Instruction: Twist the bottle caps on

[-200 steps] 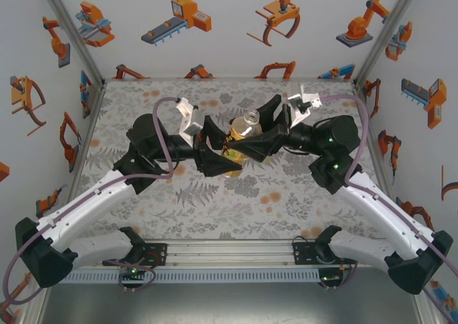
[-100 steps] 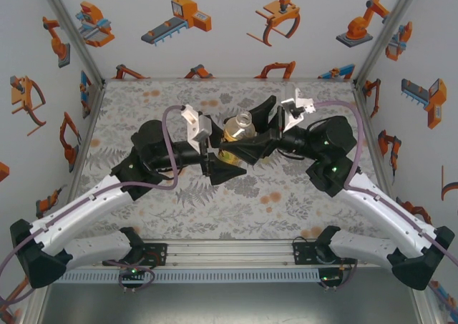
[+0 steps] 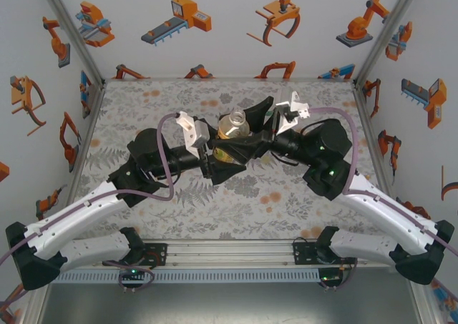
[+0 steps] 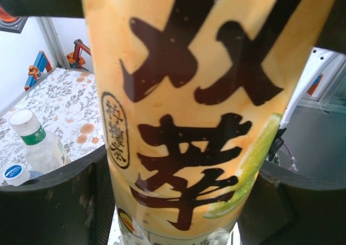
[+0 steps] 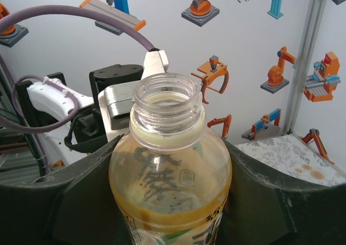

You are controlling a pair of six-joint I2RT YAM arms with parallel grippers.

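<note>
left arm (image 3: pixel 79 213) and right arm (image 3: pixel 386 208): white shells, black joints, purple cables (image 3: pixel 162 124) looped alongside.

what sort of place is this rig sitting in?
Likely a purpose-built robot test booth, not a home or shop: white walls printed with cartoon robot arms, metal frame posts at the corners, and a floral mat as the work surface.

Top view: diffuse overhead light is filling the box evenly, walls (image 3: pixel 229 52) are reading bright white, arms (image 3: pixel 93 209) are dropping only faint soft shadows on the mat (image 3: pixel 272 209). Left wrist: bottle (image 4: pixel 189 120) is sitting very close, its label is going slightly soft, upper corners are falling dark, right edge is blowing out white. Right wrist: bottle rim is catching small glints, bottom corners are going dark and blurry.
</note>
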